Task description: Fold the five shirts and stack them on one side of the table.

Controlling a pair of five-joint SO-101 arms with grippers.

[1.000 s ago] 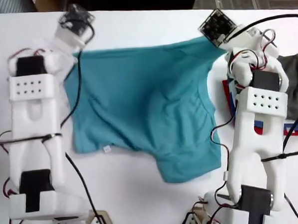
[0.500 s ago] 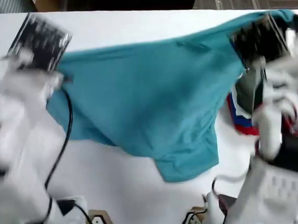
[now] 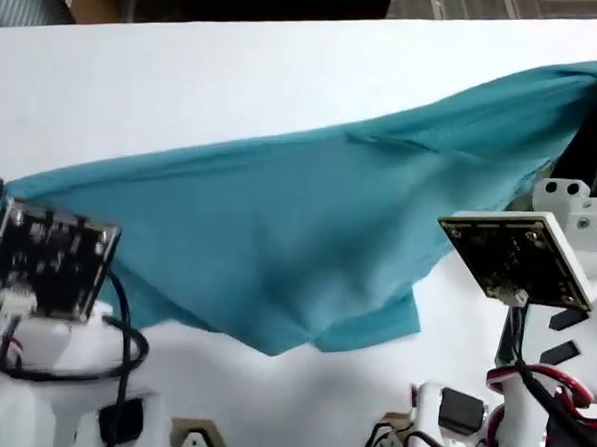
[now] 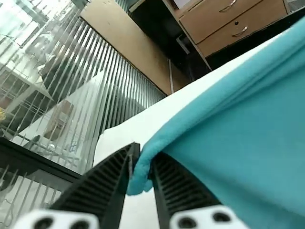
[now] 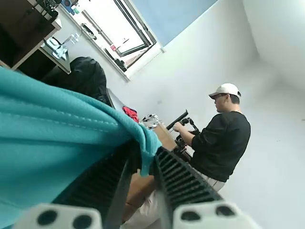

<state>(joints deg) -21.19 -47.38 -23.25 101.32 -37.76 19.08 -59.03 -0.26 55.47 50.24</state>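
Nearest the lens in the high view, the left arm [image 3: 50,262] sits at the lower left of the frame and the right arm [image 3: 521,262] at the lower right, both raised with their wrist boards facing up; between them hangs the teal shirt [image 3: 308,213], stretched in the air from the left edge of the frame to the upper right corner, its loose lower part sagging to a point at lower centre above the white table [image 3: 271,75].

In the left wrist view the left gripper [image 4: 140,155] is pinched narrow on a small folded corner of the cloth; in the right wrist view the right gripper [image 5: 143,152] is likewise clamped on a hemmed edge, the fabric draped over one finger (which part of the garment each end is, I cannot tell).

The step in hand looks like spreading the shirt before the first fold; to do it well, both ends should come down together and level, so the sagging part meets the table first and the rest is drawn flat away from it; slack on either side would leave wrinkles. The left hold takes only a little cloth, so a hard sideways pull may slip it; neither grip should open until the shirt lies fully on the table.
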